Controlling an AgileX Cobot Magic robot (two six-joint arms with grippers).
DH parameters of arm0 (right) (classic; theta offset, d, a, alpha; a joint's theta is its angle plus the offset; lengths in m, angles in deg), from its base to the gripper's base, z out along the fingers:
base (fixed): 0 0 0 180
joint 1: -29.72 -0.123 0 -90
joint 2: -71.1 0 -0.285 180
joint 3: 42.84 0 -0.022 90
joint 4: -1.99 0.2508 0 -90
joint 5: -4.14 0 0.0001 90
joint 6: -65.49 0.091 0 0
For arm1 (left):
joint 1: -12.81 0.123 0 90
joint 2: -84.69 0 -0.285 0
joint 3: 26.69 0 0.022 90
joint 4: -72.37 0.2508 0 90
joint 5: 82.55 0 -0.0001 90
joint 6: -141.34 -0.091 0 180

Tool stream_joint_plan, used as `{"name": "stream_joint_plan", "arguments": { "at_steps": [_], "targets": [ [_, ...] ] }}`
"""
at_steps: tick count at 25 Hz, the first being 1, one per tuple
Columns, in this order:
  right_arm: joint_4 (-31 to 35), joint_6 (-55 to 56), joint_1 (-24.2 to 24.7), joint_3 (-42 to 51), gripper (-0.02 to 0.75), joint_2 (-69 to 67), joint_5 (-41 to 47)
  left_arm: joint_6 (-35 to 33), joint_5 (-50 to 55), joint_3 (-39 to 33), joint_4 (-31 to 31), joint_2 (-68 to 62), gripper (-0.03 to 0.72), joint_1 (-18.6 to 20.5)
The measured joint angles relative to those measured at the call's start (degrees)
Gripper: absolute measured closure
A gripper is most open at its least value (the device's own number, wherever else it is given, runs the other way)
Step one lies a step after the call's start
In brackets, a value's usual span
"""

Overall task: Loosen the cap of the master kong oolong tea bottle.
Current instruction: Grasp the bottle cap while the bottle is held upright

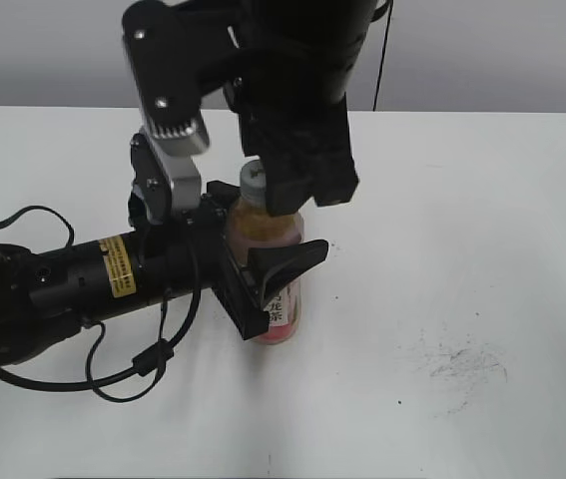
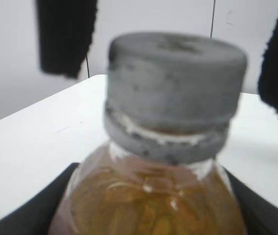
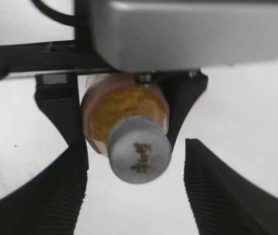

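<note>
Two grippers share one upright master kong oolong tea bottle (image 1: 275, 261) on a white table (image 1: 482, 200) in the exterior view: the left gripper (image 1: 263, 274), reaching in sideways, is clamped on the labelled body, while the right gripper (image 1: 297, 185) hangs over the neck, the grey cap (image 1: 254, 180) showing just beside its fingers.

Left wrist view: the cap (image 2: 174, 83) fills the frame, blurred, its ring seated on the neck above amber tea. The right arm's dark fingers (image 2: 66, 36) stand apart on either side, clear of it.

Right wrist view, from above: the ribbed pads (image 3: 212, 191) are spread, the marked cap (image 3: 139, 155) between them with daylight on both sides, nearer the right pad.

Done well, the next grip would centre both pads level on the cap's ribs before turning, with the lower clamp holding the body firm.
</note>
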Motion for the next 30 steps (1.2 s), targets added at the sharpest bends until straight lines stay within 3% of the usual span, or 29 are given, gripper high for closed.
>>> {"name": "stream_joint_plan", "arguments": {
  "at_steps": [4, 10, 14, 20, 30],
  "targets": [
    [-5.0, 28.5, 0.1, 0.0, 0.246, 0.0, 0.0, 0.2, 0.1, 0.0, -0.7, 0.0, 0.243, 0.0],
    [-2.5, 53.2, 0.1, 0.0, 0.236, 0.0, 0.1, 0.7, 0.2, 0.0, -1.6, 0.0, 0.243, 0.0],
    [2.7, 57.2, 0.1, 0.0, 0.236, 0.0, 0.1, 0.6, 0.2, 0.0, -1.6, 0.0, 0.243, 0.0],
    [1.5, 65.6, 0.1, 0.0, 0.243, 0.0, 0.1, 0.6, 0.2, 0.0, -1.5, 0.0, 0.243, 0.0],
    [0.7, 66.9, 0.1, 0.0, 0.402, 0.0, -1.8, 0.6, 0.2, 0.0, -1.6, 0.0, 0.243, 0.0]
  ]
}}
